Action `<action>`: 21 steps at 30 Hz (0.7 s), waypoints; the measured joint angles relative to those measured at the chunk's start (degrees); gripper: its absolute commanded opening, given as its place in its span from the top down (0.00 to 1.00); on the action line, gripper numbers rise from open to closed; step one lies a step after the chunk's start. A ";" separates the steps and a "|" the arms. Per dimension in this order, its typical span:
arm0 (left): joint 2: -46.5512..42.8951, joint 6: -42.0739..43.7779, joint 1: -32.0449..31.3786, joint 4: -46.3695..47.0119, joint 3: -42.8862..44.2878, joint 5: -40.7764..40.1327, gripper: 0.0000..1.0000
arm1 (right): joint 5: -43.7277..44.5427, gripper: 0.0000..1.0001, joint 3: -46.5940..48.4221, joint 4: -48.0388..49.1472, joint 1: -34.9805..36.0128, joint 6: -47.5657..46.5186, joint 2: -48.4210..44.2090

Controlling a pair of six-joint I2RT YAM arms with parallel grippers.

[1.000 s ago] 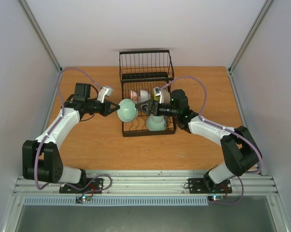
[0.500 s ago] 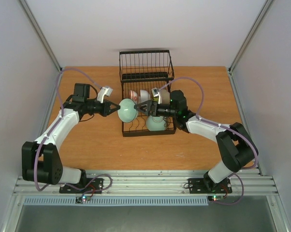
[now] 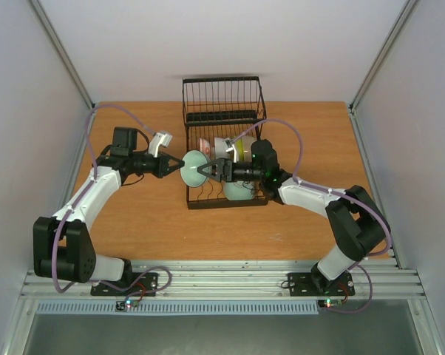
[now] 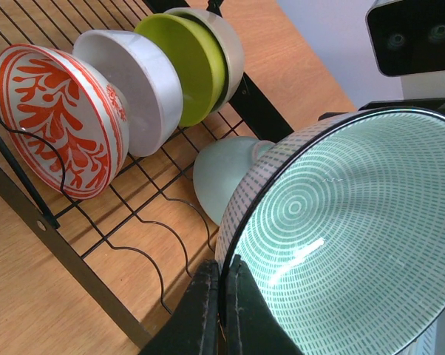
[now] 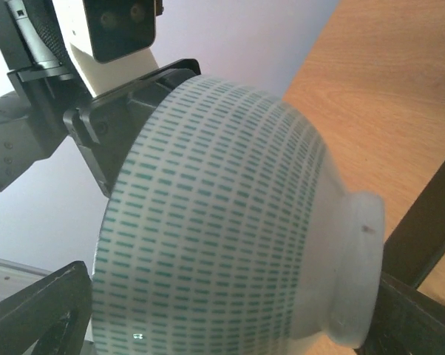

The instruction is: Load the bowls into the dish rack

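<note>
At the left, the left gripper [image 3: 177, 164] is clenched on the rim of a pale green bowl [image 4: 341, 244]. It holds the bowl on edge in the air just past its fingertips, over the left side of the dish rack [image 3: 222, 111].

In the last second the right gripper [image 3: 205, 171] has slid leftward until its fingers straddle this bowl, one by the rim and one by the foot ring. They are spread wide, and I cannot tell whether they press on it yet. This looks like a handover of the last bowl.

The bowl is glazed ceramic, with fine concentric rings inside and rows of green dashes outside.

Beyond the right jaws, a red-patterned bowl [image 4: 56, 122], a white bowl [image 4: 145, 89] and a yellow-green bowl [image 4: 185, 66] stand on edge between black wire prongs. A second pale green bowl [image 4: 226, 174] sits on their near side.
</note>
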 measured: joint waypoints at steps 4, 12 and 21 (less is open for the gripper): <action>0.00 -0.09 0.00 0.02 0.00 0.44 0.99 | -0.09 0.30 0.68 -0.04 0.35 -0.37 0.35; 0.00 -0.57 0.42 -0.07 0.00 0.81 1.00 | 0.28 0.97 0.87 -0.28 0.63 -0.48 0.66; 0.00 -0.61 0.48 -0.07 0.00 -1.64 0.90 | 3.41 0.99 5.22 -9.90 1.81 -5.84 0.59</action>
